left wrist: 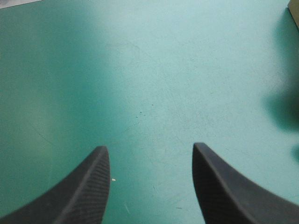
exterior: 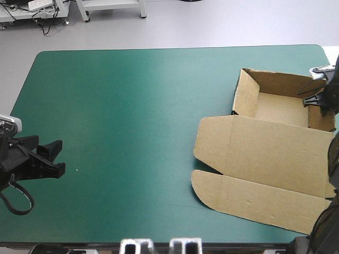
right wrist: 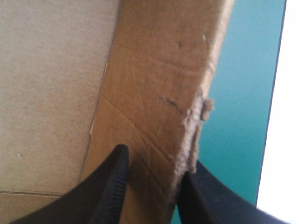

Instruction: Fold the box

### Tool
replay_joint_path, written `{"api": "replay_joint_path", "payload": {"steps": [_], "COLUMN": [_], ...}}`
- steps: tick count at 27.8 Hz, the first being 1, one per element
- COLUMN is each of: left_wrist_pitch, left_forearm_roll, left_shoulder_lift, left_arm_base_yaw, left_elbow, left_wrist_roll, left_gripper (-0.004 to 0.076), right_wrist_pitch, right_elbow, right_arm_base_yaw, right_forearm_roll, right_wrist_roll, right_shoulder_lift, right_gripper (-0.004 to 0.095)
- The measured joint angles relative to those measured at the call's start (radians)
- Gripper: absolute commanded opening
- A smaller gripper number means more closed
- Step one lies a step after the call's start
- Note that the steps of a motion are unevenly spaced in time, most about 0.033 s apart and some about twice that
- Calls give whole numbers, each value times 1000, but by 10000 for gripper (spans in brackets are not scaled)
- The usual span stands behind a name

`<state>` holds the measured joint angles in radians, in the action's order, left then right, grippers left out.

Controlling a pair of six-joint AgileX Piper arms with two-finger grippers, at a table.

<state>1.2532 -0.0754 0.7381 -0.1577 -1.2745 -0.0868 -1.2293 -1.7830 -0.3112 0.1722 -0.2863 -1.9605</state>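
1. Brown cardboard box (exterior: 275, 153), a cut sheet partly built up, lay on the right part of the teal-green tabletop (exterior: 132, 106), close to its right edge.
2. Its far portion stood as an open tray with raised walls. The lid lay flat toward the near edge, and a rounded flap lay flat beyond the lid, nearer still to that edge.
3. A tiny pale speck (exterior: 77, 170) sat on the cover near the left side, just beside the left hand and well apart from the box.
4. The tray's right wall had a torn, ragged top edge (right wrist: 201, 112), seen close in the right wrist view.
5. The right hand (exterior: 313, 96) reached in from the right side and hung over that right wall. Its two black fingers were drawn narrow, one inside the tray and one outside, with the board loose between them.
6. The left hand (exterior: 57, 157) hovered high over the near left part of the tabletop, pointing toward the box. Its black fingers stood wide apart, with only the teal-green cover between and ahead of them.
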Motion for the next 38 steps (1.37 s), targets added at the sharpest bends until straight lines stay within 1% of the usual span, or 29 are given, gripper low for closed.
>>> {"api": "replay_joint_path", "payload": {"steps": [3,7,12,13,14,16,18,19,20,22,25,29,34,38], "left_wrist_pitch": [0,0,0,0,0,0,0,0,0,0,0,0,-2,-27], "left_forearm_roll": [2,9,52,60,63,66,75,75,84,111,162,190,189,163], "left_shoulder_lift": [0,0,0,0,0,0,0,0,-1,-5,-21,-63,-158,-264], "left_arm_base_yaw": [0,0,0,0,0,0,0,0,0,0,0,0,0,0], "left_elbow": [0,0,0,0,0,0,0,0,0,0,0,19,146,313], "left_wrist_roll": [0,-1,-1,-1,-1,-1,-1,-1,-1,-1,-1,-1,1,3], "left_gripper": [383,383,383,383,383,382,376,368,349,314,248,161,60,-4], "right_wrist_pitch": [0,0,-4,-7,-11,-12,-14,-14,-15,-15,-15,-16,-6,51], "right_elbow": [1,2,2,2,2,8,41,60,88,157,277,446,633,764], "right_arm_base_yaw": [3,3,3,3,3,3,8,17,29,74,155,222,236,236], "right_forearm_roll": [-2,-59,-111,-149,-172,-280,-408,-454,-476,-491,-479,-472,-457,-418], "right_wrist_roll": [-1,-14,-18,-17,-12,-7,-19,-30,-41,-52,-59,-78,-85,-61], "right_shoulder_lift": [-7,40,192,272,303,379,453,482,518,588,692,857,1077,1227], "right_gripper": [470,435,422,421,408,324,156,66,-7,-17,-19,-19,-19,-19]}}
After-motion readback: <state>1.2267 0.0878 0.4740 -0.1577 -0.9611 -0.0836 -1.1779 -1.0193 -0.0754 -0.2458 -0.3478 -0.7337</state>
